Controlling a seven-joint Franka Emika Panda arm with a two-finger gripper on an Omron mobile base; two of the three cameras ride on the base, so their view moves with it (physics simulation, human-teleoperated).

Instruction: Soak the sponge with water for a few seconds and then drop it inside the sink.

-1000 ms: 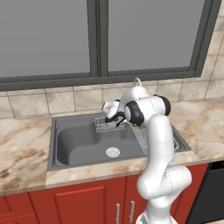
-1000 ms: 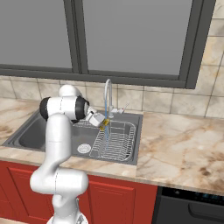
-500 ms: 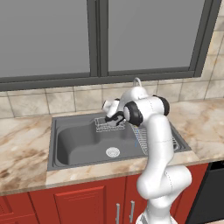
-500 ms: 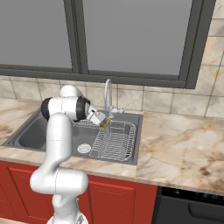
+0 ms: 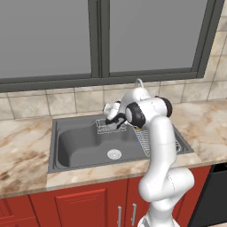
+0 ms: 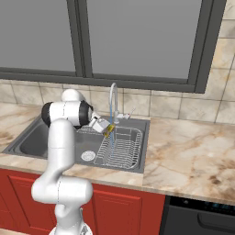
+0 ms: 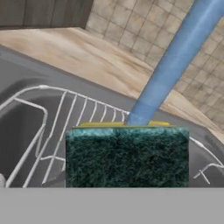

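below gripper (image 6: 108,131): wire rack (image 6: 120,149) is lying close under it, blocking a straight drop | left of gripper: open sink (image 5: 84,144) basin is offering free room down to the drain (image 5: 114,154) | ahead: water (image 7: 173,61) is falling onto the sponge (image 7: 127,155) | behind stream: faucet (image 6: 113,98) is probably crowding the far side

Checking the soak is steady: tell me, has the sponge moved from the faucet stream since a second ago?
No. The sponge, shut in the gripper, sits in the same spot under the water below the faucet, over the sink.
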